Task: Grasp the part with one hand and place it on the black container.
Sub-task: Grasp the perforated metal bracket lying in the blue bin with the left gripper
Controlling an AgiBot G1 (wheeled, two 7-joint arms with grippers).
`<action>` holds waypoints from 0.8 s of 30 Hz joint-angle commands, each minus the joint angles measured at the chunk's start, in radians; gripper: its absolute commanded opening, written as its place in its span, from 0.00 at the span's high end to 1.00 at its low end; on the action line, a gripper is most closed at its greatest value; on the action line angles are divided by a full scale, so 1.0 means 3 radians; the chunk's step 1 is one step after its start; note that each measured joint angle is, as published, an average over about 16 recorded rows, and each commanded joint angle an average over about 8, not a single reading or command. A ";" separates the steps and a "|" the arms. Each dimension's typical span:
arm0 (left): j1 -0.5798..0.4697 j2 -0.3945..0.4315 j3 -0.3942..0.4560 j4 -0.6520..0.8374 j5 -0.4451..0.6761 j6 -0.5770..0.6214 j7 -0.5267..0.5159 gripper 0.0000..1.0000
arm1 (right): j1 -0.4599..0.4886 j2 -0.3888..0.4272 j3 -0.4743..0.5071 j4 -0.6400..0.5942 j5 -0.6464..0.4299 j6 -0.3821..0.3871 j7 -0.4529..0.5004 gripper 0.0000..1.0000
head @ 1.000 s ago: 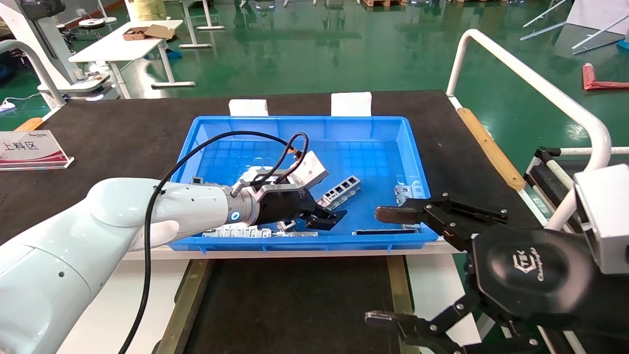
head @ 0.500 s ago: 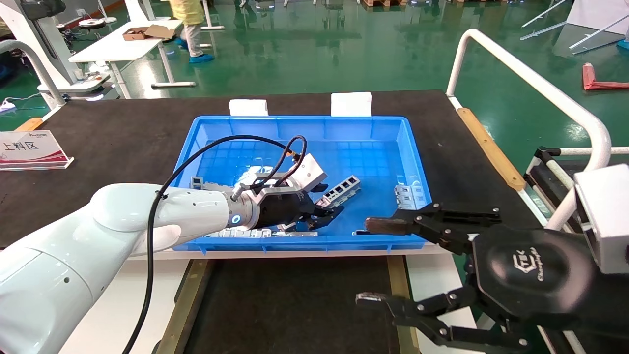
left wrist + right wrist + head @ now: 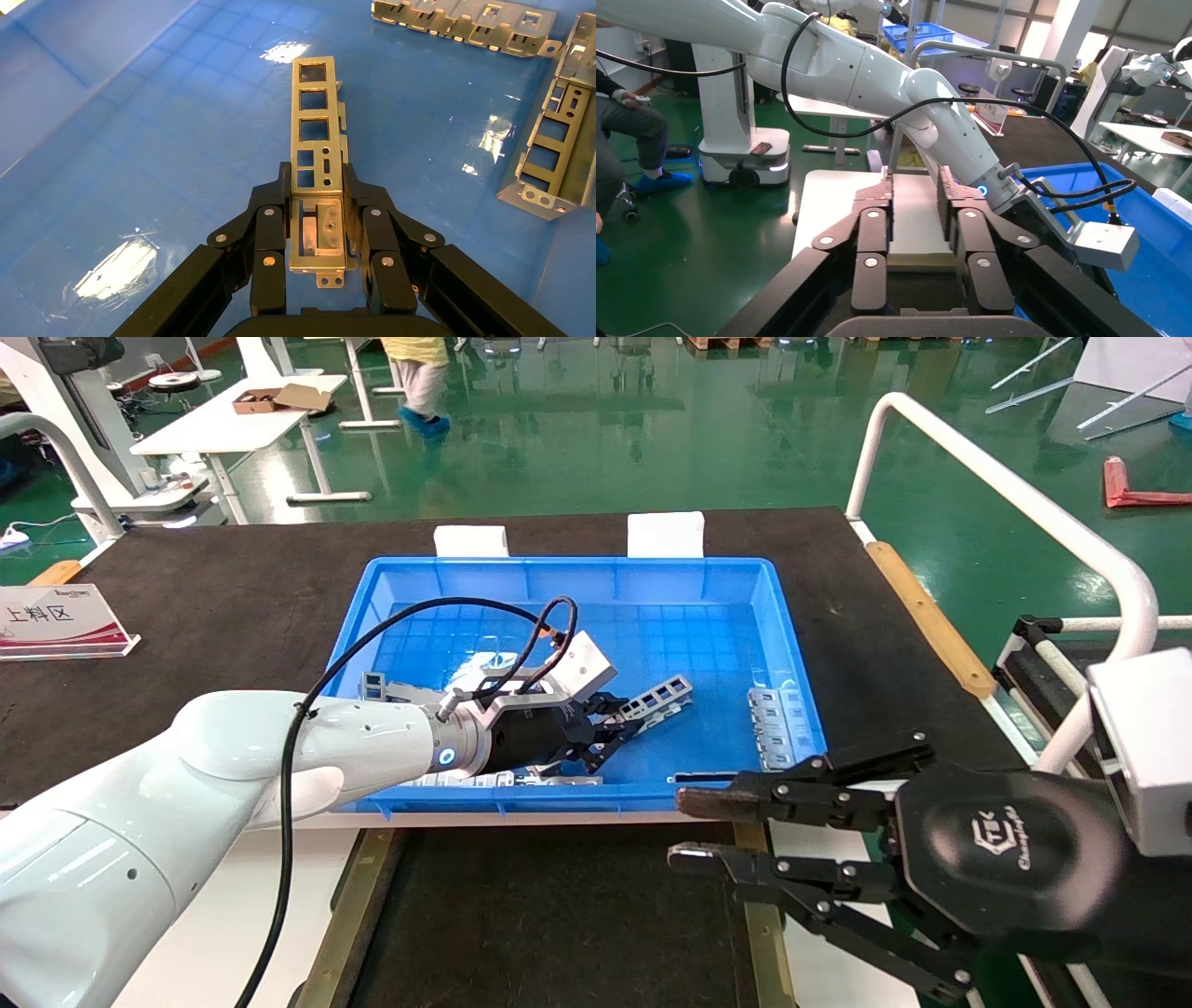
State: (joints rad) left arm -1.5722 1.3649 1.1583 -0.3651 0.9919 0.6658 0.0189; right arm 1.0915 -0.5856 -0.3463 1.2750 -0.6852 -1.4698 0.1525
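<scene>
Left gripper (image 3: 318,232), fingers clamped across one end of the slim silver-grey windowed metal bracket (image 3: 314,133), long axis running straight ahead; right gripper (image 3: 689,826) idles, fingers slightly apart.

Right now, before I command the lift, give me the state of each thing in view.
Left gripper: shut on the part, inside the blue bin.
Part: clamped at one end between the fingers.
Right gripper: empty, fingers nearly together, at the blue bin's front right corner.
Black container: nothing on the part in view.
Blue bin: other metal pieces lying loose.
</scene>
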 commanded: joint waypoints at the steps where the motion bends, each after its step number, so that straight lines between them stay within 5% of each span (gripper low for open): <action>1: 0.0001 0.0000 0.0025 -0.0001 -0.0030 -0.0006 0.0009 1.00 | 0.0000 0.0000 0.0000 0.0000 0.0000 0.0000 0.0000 1.00; 12: -0.0107 -0.0042 0.0028 -0.0007 -0.0219 -0.0093 0.0201 1.00 | 0.0000 0.0000 -0.0001 0.0000 0.0001 0.0000 0.0000 1.00; 24: -0.0292 -0.0264 -0.0169 0.0157 -0.0557 0.0817 0.0518 1.00 | 0.0000 0.0001 -0.0002 0.0000 0.0001 0.0001 -0.0001 1.00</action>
State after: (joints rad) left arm -1.6552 1.2829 1.1071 -0.3233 0.8217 0.9261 0.1743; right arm 1.0916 -0.5854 -0.3467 1.2750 -0.6849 -1.4697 0.1522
